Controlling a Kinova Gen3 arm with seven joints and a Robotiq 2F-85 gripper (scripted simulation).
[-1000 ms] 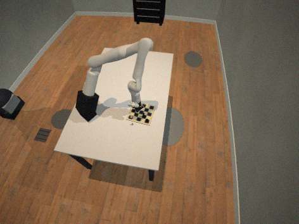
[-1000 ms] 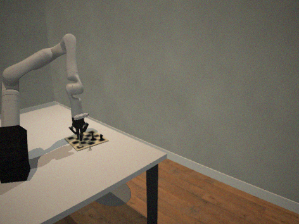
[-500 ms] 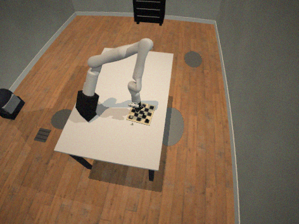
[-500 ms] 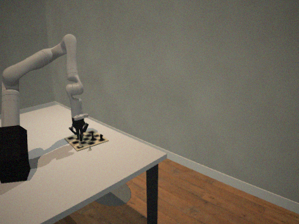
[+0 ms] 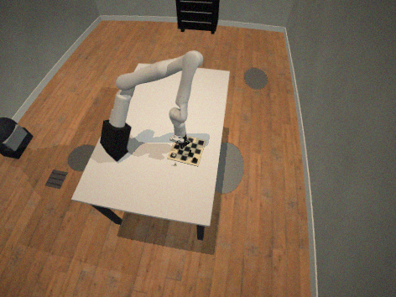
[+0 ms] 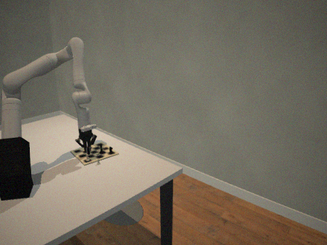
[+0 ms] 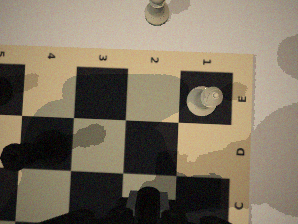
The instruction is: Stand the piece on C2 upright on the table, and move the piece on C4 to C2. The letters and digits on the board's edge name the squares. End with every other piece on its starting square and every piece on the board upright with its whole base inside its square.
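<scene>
The hand (image 6: 87, 148) grips a dark piece (image 7: 148, 199) over the board (image 7: 240, 125).

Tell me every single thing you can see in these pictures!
table: one, white, on the wooden floor
chessboard: one, tan and black, on the table near one long edge
white piece on E1: one, upright
white piece off the board: one, upright on the table beside column 2
standing black pieces: at least two, on the board
held black piece: one, above C2
shelf unit: one, black, by the far wall
box: one, black, on the floor in a corner
floor vent: one, dark, beside the table
pedestal: one, black, on the table
arm: one, white, on the pedestal; jaws shut on the held black piece
</scene>
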